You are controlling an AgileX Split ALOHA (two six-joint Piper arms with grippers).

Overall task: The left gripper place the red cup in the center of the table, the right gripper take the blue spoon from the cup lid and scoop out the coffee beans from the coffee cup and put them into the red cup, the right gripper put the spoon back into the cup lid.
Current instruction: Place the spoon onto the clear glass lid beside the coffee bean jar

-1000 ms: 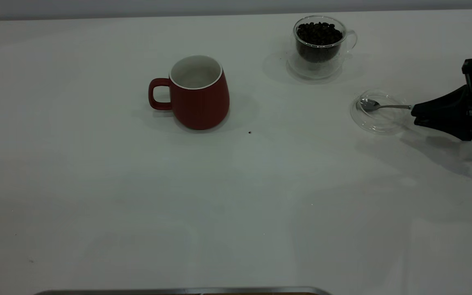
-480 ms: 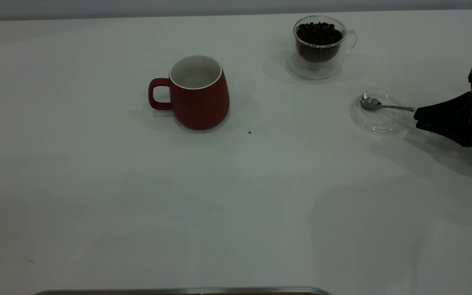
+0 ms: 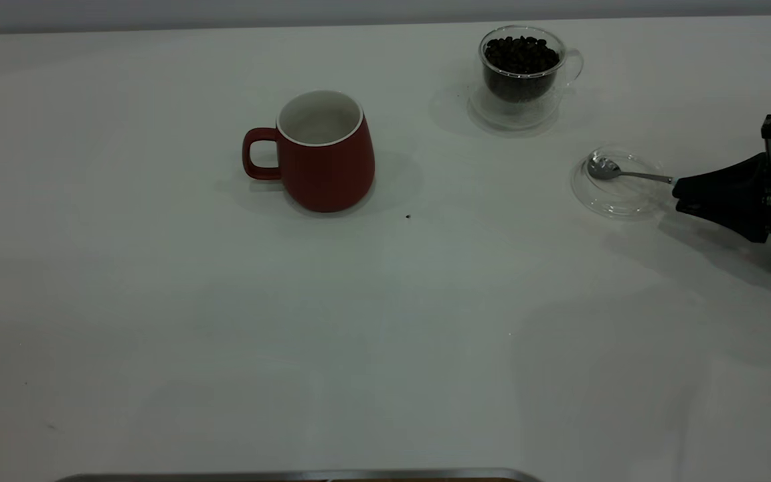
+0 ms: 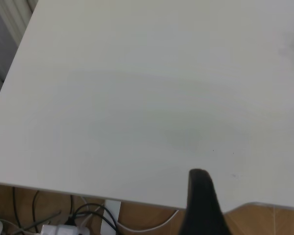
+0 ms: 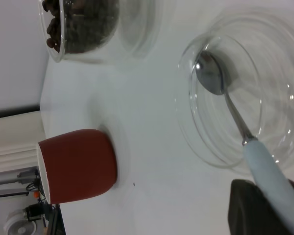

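Note:
The red cup (image 3: pixel 325 161) stands upright and empty near the middle of the table (image 3: pixel 225 321), handle to the left; it also shows in the right wrist view (image 5: pixel 78 166). The coffee cup (image 3: pixel 523 73) at the back right is full of coffee beans (image 3: pixel 521 53). The cup lid (image 3: pixel 620 197) lies at the right with the blue spoon (image 3: pixel 616 173) in it, bowl resting on the glass. My right gripper (image 3: pixel 676 191) is shut on the spoon's pale blue handle (image 5: pixel 267 171) at the lid's right rim. My left gripper (image 4: pixel 202 205) hangs over the table's edge, away from everything.
A single dark speck (image 3: pixel 407 216) lies on the table just right of the red cup. The table's rounded corner is at the back right. Below the table edge in the left wrist view are a wooden floor and cables (image 4: pixel 88 218).
My right gripper has come down a little, still shut on the spoon's handle. The spoon's bowl has shifted slightly in the lid. The cups have not moved.

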